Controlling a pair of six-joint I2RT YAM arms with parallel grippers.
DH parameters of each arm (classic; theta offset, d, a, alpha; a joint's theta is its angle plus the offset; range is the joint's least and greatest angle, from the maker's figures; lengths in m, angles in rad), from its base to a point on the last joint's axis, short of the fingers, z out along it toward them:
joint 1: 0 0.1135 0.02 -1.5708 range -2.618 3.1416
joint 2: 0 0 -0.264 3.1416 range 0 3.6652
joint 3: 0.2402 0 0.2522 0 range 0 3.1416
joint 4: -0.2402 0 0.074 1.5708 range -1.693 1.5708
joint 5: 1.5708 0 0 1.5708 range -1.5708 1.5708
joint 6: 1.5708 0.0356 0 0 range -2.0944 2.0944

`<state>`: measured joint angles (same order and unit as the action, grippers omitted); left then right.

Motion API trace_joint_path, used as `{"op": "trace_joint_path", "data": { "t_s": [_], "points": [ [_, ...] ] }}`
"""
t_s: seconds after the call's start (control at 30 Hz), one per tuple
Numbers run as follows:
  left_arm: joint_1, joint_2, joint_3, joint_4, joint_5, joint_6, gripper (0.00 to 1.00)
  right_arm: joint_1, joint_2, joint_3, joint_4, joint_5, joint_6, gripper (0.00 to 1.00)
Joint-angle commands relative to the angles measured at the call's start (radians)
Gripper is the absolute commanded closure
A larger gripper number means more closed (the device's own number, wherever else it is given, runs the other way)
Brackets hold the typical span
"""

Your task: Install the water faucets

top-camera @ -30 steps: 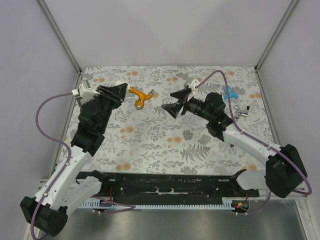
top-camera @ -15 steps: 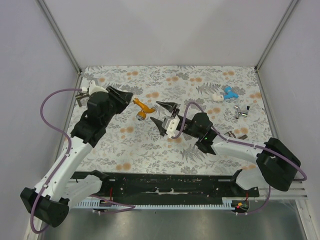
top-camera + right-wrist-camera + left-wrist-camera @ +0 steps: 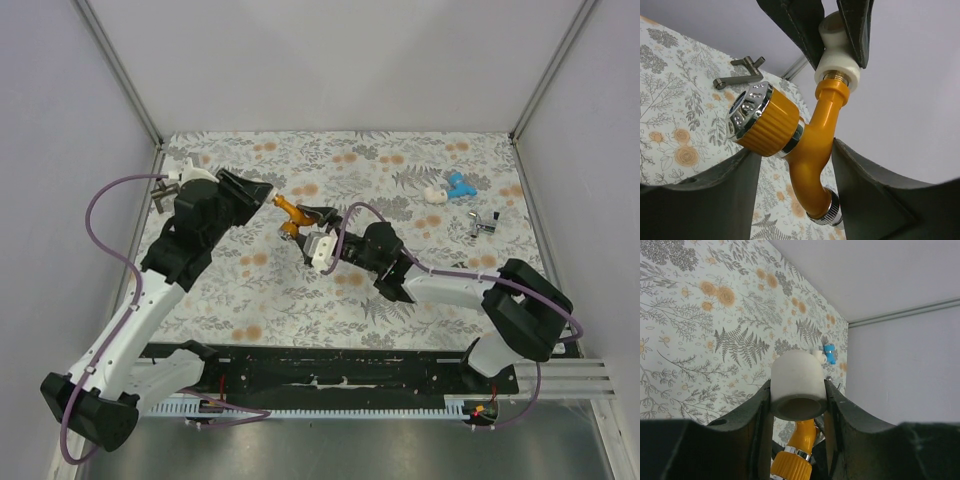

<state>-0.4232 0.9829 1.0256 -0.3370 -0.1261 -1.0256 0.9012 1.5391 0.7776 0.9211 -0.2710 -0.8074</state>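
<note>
Orange faucet [image 3: 290,216]: held off the flowered table [image 3: 400,160], between the two pincers, which meet tip to tip.
White end fitting [image 3: 796,384]: clamped between the left pincer's fingers [image 3: 761,412]. The left wrist view looks straight into its round open end.
Left pincer [image 3: 268,198]: narrow, gripping the white end fitting, with the rest of the faucet hanging past its tips.
Right pincer [image 3: 306,228]: jaws apart, straddling the faucet's curved orange body just below the left pincer's tips. Patterned table shows through a gap between one finger and the body.
Knob [image 3: 762,120]: ribbed orange with a chrome face, just above the right pincer's finger [image 3: 710,200]. In the left wrist view only its ribbed edge [image 3: 790,466] peeps out below the fitting.
Right wrist view only: the full bend of the faucet, its chrome-ringed spout end down between the fingers, and the left pincer [image 3: 837,32] biting the fitting from above.
Blue faucet [image 3: 461,185]: lying on the table well beyond the left pincer's tips. It is small and far in the left wrist view [image 3: 829,353].
Lever handle [image 3: 740,75]: dark metal, flat on the table beyond the knob. In the top view it lies behind the left pincer [image 3: 165,190].
</note>
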Motion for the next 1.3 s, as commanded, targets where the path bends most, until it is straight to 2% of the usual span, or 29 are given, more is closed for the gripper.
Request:
{"op": "trace_joint_path", "data": {
  "t_s": [0.0,0.17,0.3,0.37,0.47,0.57,0.67,0.73,0.83,0.93,1.13,1.27],
  "points": [
    [-0.006,-0.027,0.036,0.078,0.033,-0.031,0.98,0.002,0.004,0.074,0.081,0.016,0.166,0.42],
    [-0.005,-0.113,-0.086,0.271,0.026,0.013,0.98,-0.019,-0.059,0.069,0.079,-0.011,0.471,0.78],
    [-0.005,-0.180,-0.206,0.511,0.060,0.087,0.98,-0.087,-0.114,0.080,0.055,-0.098,0.875,0.87],
    [-0.005,-0.202,-0.264,0.677,0.104,0.130,0.98,-0.135,-0.119,0.097,0.050,-0.093,1.101,1.00],
    [-0.005,-0.216,-0.355,0.896,0.170,0.173,0.98,-0.217,-0.088,0.135,0.042,-0.143,1.463,1.00],
    [-0.005,-0.219,-0.415,1.042,0.195,0.185,0.98,-0.274,-0.039,0.178,0.006,-0.178,1.716,1.00],
    [-0.006,-0.208,-0.420,1.055,0.201,0.174,0.98,-0.318,0.002,0.209,-0.083,-0.210,1.869,0.85],
    [-0.005,-0.207,-0.412,1.023,0.195,0.174,0.98,-0.335,0.019,0.215,-0.125,-0.231,1.864,0.72],
    [-0.006,-0.204,-0.407,1.000,0.175,0.164,0.98,-0.349,0.019,0.230,-0.252,-0.220,1.817,0.57],
    [-0.005,-0.207,-0.372,0.858,0.094,0.150,0.98,-0.363,-0.006,0.223,-0.290,-0.211,1.704,0.43],
    [-0.005,-0.158,-0.213,0.376,-0.078,0.079,0.98,-0.363,-0.152,0.149,-0.367,-0.110,1.196,0.31],
    [-0.006,-0.119,-0.161,0.236,-0.089,0.007,0.98,-0.340,-0.224,-0.003,-0.195,-0.122,0.816,0.27]
  ]
}}
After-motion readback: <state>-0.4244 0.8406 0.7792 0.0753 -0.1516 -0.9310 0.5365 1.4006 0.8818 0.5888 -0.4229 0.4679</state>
